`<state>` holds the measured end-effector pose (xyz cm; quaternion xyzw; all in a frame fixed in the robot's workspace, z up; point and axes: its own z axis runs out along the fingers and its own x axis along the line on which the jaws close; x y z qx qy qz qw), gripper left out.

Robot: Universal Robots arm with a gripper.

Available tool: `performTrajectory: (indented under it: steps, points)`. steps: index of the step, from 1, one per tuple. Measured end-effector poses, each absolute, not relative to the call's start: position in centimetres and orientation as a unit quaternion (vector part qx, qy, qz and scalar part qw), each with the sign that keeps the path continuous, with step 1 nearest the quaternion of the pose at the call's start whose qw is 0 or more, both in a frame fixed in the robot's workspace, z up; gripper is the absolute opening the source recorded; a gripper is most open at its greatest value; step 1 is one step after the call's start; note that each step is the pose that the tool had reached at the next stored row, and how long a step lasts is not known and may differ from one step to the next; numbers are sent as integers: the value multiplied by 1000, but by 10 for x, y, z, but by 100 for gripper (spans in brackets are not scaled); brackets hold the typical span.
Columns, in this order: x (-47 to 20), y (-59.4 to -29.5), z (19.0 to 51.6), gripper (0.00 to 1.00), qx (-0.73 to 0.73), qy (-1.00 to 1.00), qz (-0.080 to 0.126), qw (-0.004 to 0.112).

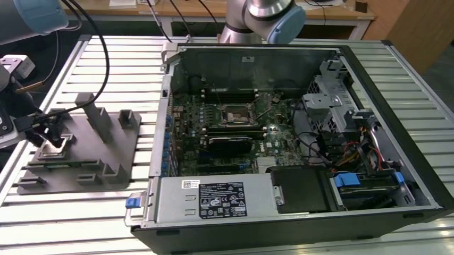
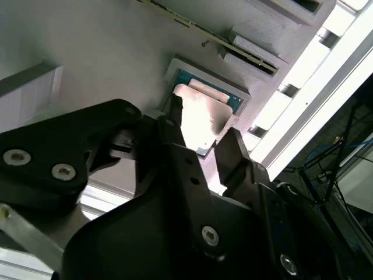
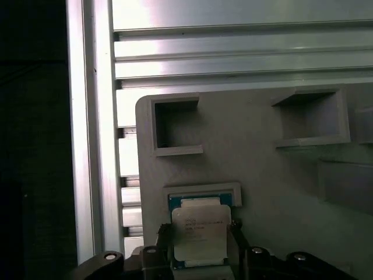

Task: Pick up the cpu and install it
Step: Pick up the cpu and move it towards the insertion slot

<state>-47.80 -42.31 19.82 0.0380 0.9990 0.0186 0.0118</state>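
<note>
Looking at the exterior view, I am seeing the cpu (image 1: 54,148) lying flat in its pocket on the grey fixture block (image 1: 106,154). It is sitting at about 9 o'clock from the open computer case (image 1: 369,90) and well apart from the motherboard socket (image 1: 234,114). I am judging the chip to be light, thin, stiff and fragile, with a slippery metal lid, so I am favouring its bare side edges and avoiding the underside. The gripper (image 1: 51,141) is pointing straight down over it, the arm reaching in from 10 o'clock. In both wrist views the fingers (image 3: 164,245) are opening beside two opposite edges, not clamping the chip.
</note>
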Motion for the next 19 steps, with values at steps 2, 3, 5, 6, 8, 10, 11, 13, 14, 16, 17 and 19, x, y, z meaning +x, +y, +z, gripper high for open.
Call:
performTrajectory:
  steps: [2, 3, 5, 6, 8, 10, 11, 13, 14, 16, 17, 19]
  points:
    - [-478, -423, 198, 53, 38, 999, 19, 12]
    - [-478, -423, 198, 53, 38, 999, 19, 12]
    - [-478, -423, 198, 59, 38, 999, 19, 12]
    - [-478, -423, 198, 59, 37, 999, 19, 12]
    - [-478, -421, 196, 59, 33, 999, 19, 12]
    - [-478, -419, 194, 59, 29, 999, 19, 12]
    - [-478, -419, 194, 59, 26, 999, 19, 12]
    - [-478, -418, 192, 59, 19, 1000, 19, 12]
    - [-478, -418, 191, 59, 15, 1000, 19, 11]
    - [-478, -418, 191, 59, 10, 1000, 19, 11]
    - [-478, -418, 190, 59, 9, 1000, 19, 11]
    - [-478, -418, 190, 59, 7, 1000, 19, 11]
